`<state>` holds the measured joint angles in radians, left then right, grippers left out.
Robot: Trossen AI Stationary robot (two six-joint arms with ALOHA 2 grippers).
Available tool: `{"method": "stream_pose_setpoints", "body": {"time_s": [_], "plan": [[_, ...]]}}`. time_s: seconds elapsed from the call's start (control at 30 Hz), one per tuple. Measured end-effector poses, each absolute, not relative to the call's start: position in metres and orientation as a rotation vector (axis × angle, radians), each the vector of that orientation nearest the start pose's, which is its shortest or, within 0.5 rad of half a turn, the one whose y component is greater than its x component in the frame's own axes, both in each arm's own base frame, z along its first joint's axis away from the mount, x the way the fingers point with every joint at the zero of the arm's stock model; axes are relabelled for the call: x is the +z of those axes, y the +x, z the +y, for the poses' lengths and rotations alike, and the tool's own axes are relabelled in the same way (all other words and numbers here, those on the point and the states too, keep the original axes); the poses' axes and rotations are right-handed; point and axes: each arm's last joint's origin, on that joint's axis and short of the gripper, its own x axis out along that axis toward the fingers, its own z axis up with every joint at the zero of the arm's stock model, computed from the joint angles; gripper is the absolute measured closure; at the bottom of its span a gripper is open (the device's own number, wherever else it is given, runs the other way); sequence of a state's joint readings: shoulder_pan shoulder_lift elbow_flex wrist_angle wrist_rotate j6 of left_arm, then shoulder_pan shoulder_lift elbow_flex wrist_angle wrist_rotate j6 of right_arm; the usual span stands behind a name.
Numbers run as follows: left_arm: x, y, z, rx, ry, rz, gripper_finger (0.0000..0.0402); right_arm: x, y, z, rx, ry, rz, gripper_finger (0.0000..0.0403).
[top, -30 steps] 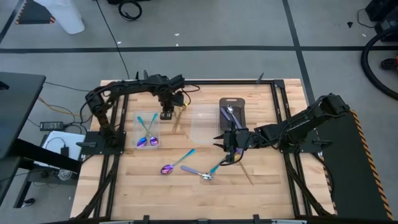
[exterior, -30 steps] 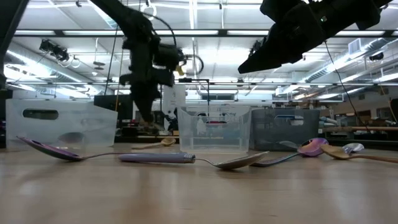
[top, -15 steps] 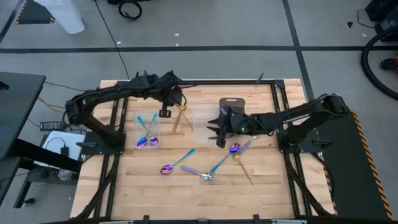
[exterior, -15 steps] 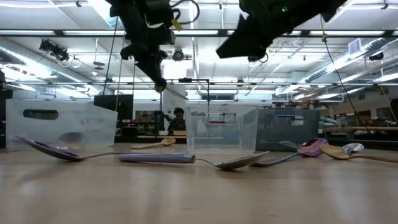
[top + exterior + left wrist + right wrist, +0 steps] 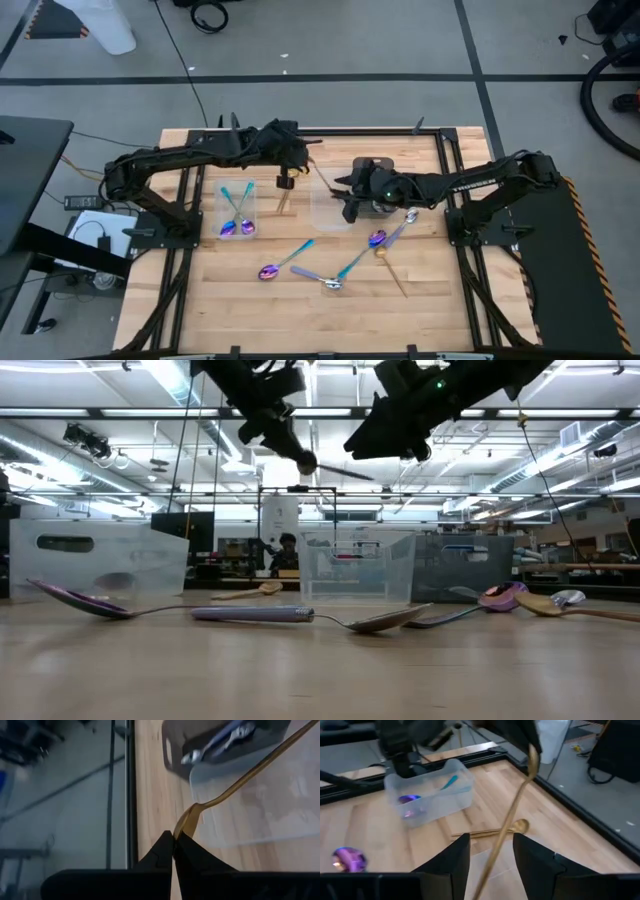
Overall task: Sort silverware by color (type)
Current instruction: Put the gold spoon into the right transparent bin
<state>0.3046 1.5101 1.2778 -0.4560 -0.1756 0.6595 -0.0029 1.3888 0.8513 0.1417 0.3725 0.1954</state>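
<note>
One gold utensil (image 5: 235,785) is clamped at its bowl end in the left gripper (image 5: 174,840), carried in the air above the far middle of the tabletop (image 5: 300,320). Its long axis runs from the left gripper rightward and slightly nearer, over the middle clear container (image 5: 322,205), toward the dark tray (image 5: 172,760) where silver pieces (image 5: 225,740) are seen. The right gripper (image 5: 491,837) is raised at the handle end with its fingers spread; the handle passes between them and is not pinched. Judged as a handover or a joint placement: the free end points straight at the right gripper, so that arm is the nearer one to take it, and the grip axis would have to cross the handle. A second gold spoon (image 5: 283,200) lies on the tabletop just left of the middle container, nearer the left arm. Iridescent spoons (image 5: 238,226) are already in the left clear container (image 5: 237,195). More iridescent pieces (image 5: 272,270) are loose on the near middle of the tabletop, unsorted, well apart from both grippers.
</note>
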Motion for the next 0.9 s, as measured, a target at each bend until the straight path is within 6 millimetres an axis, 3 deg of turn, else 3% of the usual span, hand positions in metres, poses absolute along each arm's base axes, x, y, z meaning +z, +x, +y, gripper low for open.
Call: {"method": "stream_pose_setpoints", "body": {"time_s": [0.4,0.53,0.73,0.9], "plan": [[0.322,0.332,0.076,0.19,0.787,0.652,0.0387,0.252,0.3,-0.023,-0.417,0.15,0.355,0.026],[0.323,0.333,0.073,0.175,0.819,0.65,0.0387,0.252,0.3,-0.023,-0.414,0.151,0.357,0.0292],[0.322,0.332,0.074,0.177,0.825,0.663,0.0386,0.251,0.3,-0.024,-0.443,0.22,0.351,0.0375],[0.322,0.332,0.073,0.187,0.767,0.656,0.0372,0.249,0.299,-0.026,-0.448,0.278,0.358,0.038]]}}
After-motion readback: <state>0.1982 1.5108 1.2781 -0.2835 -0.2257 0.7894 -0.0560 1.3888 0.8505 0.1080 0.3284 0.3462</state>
